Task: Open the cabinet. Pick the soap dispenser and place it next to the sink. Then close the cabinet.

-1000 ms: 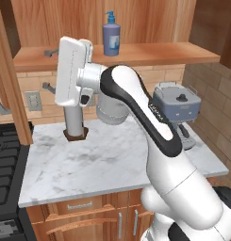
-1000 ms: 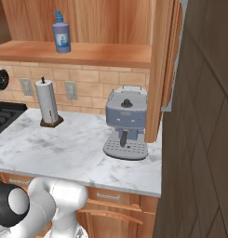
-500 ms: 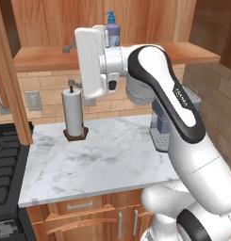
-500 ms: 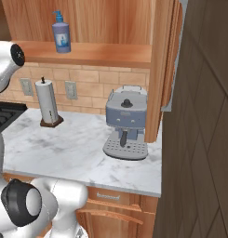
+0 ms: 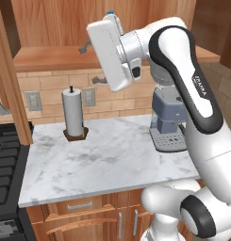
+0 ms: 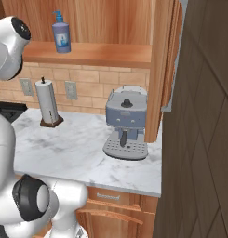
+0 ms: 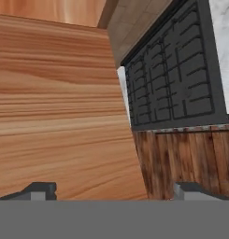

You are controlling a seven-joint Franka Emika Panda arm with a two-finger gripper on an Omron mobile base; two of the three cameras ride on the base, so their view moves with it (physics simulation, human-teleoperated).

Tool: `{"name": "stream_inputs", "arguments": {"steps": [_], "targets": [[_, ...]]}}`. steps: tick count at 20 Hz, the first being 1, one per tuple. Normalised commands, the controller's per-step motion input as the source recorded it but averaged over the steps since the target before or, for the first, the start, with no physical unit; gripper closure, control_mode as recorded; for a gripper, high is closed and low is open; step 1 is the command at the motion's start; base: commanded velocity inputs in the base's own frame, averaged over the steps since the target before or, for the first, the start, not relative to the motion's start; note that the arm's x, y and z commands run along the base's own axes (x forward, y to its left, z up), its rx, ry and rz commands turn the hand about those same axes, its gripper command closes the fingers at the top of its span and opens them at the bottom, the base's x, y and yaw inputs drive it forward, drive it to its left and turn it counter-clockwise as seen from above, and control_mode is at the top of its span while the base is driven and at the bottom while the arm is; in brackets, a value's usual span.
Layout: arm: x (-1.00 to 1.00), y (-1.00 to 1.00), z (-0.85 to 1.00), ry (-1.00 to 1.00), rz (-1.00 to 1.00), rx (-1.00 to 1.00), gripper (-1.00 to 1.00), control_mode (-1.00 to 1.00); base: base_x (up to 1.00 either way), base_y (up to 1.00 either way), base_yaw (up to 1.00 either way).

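My pincer [image 7: 113, 189] is standing spread wide with nothing between its tips, and in the hand view it is looking past a broad wooden face toward the dark stove grate [image 7: 174, 88] beyond. In the left base view my hand [image 5: 110, 52] is hanging level with the open cabinet's shelf [image 5: 46, 56], in front of the soap dispenser, of which just the blue pump top [image 5: 110, 12] is peeking over my wrist. From the right base view the soap dispenser [image 6: 61, 33] is standing upright on the cabinet [image 6: 110, 51] shelf, near its middle, well above the paper towel roll [image 6: 47, 101] and well left of the coffee machine [image 6: 126, 122].

I judge that I am in the reach for the bottle, the doors being open already. To do it well I should be turning the tips toward the bottle, since they are facing away from it now, then coming in level, clear of the shelf edge, taking the body below the blue collar and not the pump, and closing only once the bottle sits square between the tips.

Compared with a second ago, my hand is higher: it was just a little lower, over the paper towel roll, and it is still at about shelf height. The spread of the tips is unchanged, and the bottle has not shifted.
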Motion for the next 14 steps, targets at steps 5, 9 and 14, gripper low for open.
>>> {"name": "stream_inputs", "arguments": {"steps": [5, 9, 14], "targets": [[-0.11, -0.39, 0.02, 0.00, 0.00, -0.18, -1.00, -1.00, 0.00, 0.00, 0.00], [-0.08, -0.35, 0.00, 0.00, -0.01, -0.18, -1.00, -1.00, 0.00, 0.00, 0.00], [-0.09, -0.33, 0.00, -0.02, -0.03, -0.20, -1.00, -1.00, 0.00, 0.00, 0.00]]}}
